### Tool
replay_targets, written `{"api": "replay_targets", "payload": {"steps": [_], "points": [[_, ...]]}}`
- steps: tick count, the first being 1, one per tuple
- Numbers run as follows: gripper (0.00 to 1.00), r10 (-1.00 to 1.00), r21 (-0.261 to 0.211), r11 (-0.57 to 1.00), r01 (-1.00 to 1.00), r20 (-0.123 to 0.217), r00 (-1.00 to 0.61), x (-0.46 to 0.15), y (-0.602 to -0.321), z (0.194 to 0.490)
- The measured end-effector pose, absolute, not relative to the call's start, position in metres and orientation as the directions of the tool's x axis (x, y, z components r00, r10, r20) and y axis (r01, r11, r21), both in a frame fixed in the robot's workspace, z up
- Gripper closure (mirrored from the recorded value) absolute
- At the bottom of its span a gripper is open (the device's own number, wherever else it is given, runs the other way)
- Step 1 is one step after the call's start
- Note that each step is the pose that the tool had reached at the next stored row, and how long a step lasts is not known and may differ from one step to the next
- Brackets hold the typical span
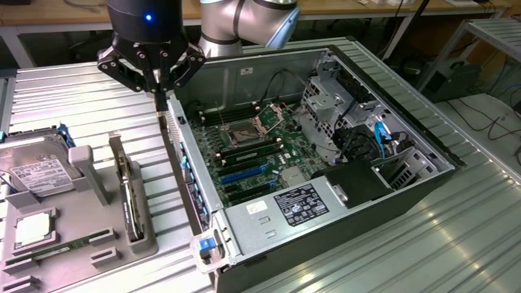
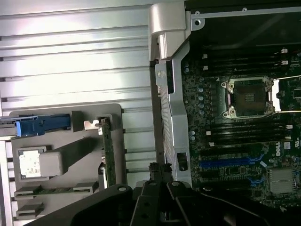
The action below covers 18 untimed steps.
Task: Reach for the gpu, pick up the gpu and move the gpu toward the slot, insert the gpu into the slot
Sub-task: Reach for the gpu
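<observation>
The gpu (image 1: pixel 124 186) stands on edge in a grey holder (image 1: pixel 138 241) at the exterior view's left, beside the open computer case (image 1: pixel 326 241). In the wrist view the gpu (image 2: pixel 108 153) is a thin green strip with its silver bracket at one end. My gripper (image 1: pixel 157 90) hangs above the case's left wall, up and to the right of the gpu, shut with nothing between its fingers (image 2: pixel 153 181). The blue slot (image 1: pixel 244 175) lies on the motherboard inside the case; the wrist view has the slot (image 2: pixel 225 164) too.
A hard drive (image 1: pixel 36 170), a processor (image 1: pixel 34 227) and a memory stick (image 1: pixel 57 249) sit in the grey fixture at the left. Inside the case are the processor socket (image 1: pixel 244 131), a drive cage (image 1: pixel 326 110) and a silver power supply (image 1: pixel 301 204). Ribbed metal table (image 1: pixel 73 97) all around.
</observation>
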<state>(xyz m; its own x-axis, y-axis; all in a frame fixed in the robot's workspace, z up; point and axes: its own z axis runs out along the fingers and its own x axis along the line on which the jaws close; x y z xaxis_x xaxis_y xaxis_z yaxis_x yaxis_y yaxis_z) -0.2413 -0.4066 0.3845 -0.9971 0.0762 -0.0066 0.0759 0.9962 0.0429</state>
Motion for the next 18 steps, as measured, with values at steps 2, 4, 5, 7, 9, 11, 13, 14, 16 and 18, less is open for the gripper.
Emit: {"api": "replay_targets", "payload": {"steps": [2, 4, 5, 7, 9, 11, 13, 14, 16, 18], "points": [[0.89, 0.076, 0.043, 0.996, 0.076, -0.006, -0.997, -0.243, -0.407, 0.384], [0.89, 0.076, 0.043, 0.996, 0.076, -0.005, -0.997, -0.245, -0.407, 0.384], [0.89, 0.076, 0.043, 0.996, 0.076, -0.005, -0.997, -0.246, -0.407, 0.384], [0.89, 0.076, 0.043, 0.996, 0.076, -0.004, -0.997, -0.249, -0.408, 0.384], [0.89, 0.076, 0.043, 0.996, 0.076, -0.004, -0.997, -0.251, -0.408, 0.384], [0.89, 0.076, 0.043, 0.996, 0.076, -0.003, -0.997, -0.253, -0.409, 0.383], [0.89, 0.076, 0.042, 0.996, 0.076, -0.002, -0.997, -0.256, -0.409, 0.383], [0.89, 0.076, 0.042, 0.996, 0.076, -0.001, -0.997, -0.257, -0.409, 0.383], [0.89, 0.076, 0.042, 0.996, 0.076, 0.0, -0.997, -0.259, -0.41, 0.383], [0.89, 0.076, 0.042, 0.996, 0.076, 0.001, -0.997, -0.261, -0.41, 0.382]]}}
